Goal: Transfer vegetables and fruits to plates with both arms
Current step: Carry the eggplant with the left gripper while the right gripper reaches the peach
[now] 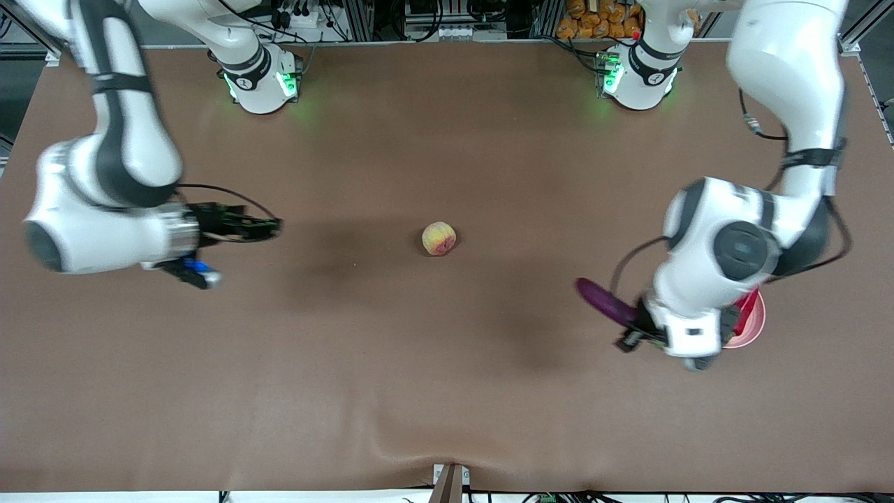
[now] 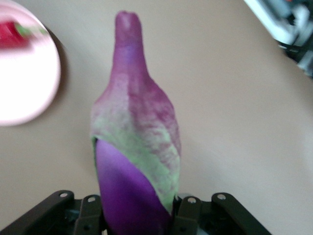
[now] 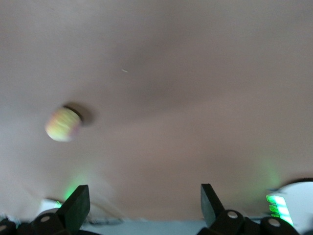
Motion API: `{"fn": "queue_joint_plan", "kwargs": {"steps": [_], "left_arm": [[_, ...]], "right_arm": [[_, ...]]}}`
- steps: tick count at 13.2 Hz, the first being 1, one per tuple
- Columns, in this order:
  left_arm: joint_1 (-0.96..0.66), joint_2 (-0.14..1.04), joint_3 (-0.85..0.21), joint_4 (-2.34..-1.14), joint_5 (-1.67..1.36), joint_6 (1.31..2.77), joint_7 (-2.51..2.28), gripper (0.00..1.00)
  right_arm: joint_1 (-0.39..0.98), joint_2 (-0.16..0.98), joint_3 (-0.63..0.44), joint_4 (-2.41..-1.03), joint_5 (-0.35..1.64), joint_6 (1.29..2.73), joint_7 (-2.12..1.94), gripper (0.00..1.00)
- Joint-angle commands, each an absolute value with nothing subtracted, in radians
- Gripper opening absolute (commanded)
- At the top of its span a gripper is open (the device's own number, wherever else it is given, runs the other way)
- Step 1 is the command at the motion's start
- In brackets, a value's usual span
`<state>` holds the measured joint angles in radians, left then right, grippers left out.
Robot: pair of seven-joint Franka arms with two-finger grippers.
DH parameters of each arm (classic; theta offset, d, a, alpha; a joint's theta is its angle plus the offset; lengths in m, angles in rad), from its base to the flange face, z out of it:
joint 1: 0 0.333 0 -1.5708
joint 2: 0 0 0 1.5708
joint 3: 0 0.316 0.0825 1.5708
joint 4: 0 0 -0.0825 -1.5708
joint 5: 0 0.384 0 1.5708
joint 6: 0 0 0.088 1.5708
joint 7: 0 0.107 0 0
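My left gripper point(image 2: 139, 215) pinches the purple eggplant point(image 2: 134, 147) above the counter point(image 1: 447, 391) beside the pink plate point(image 1: 751, 328) holding the chili point(image 2: 12, 33). My right gripper point(image 3: 142, 205), spread wide, hovers well apart from the peach point(image 1: 438, 238) at mid-counter.

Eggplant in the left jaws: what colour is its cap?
The eggplant has a green and dull-purple cap, seen best in the left wrist view.

1. Peach point(image 1: 438, 238) alone mid-surface point(image 1: 447, 391).
2. Left tool point(image 1: 646, 328) over the counter near the pink plate point(image 1: 756, 323) — eggplant point(image 1: 604, 299) protrudes beside it.
3. Right tool point(image 1: 269, 225) aloft, toward the right arm's end.
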<state>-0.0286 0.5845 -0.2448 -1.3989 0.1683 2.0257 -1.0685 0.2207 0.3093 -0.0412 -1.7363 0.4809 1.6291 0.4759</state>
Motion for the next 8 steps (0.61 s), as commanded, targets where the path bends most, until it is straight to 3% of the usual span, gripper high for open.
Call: {"fn": "queue_joint_plan", "kwargs": {"steps": [1, 4, 8], "left_arm": [[0.069, 0.574, -0.259, -1.422, 0.187, 1.988, -0.869, 0.11], [0.146, 0.583, -0.259, -1.433, 0.210, 1.945, -0.619, 0.13], [0.160, 0.656, -0.259, -1.436, 0.409, 1.879, -0.436, 0.12]], "right_arm": [[0.212, 0.281, 0.082, -1.810, 0.497, 1.790, 0.635, 1.00], [0.219, 0.317, 0.190, -1.812, 0.497, 1.955, 0.788, 1.00], [0.294, 0.397, 0.236, -1.807, 0.495, 2.158, 0.939, 1.00]]}}
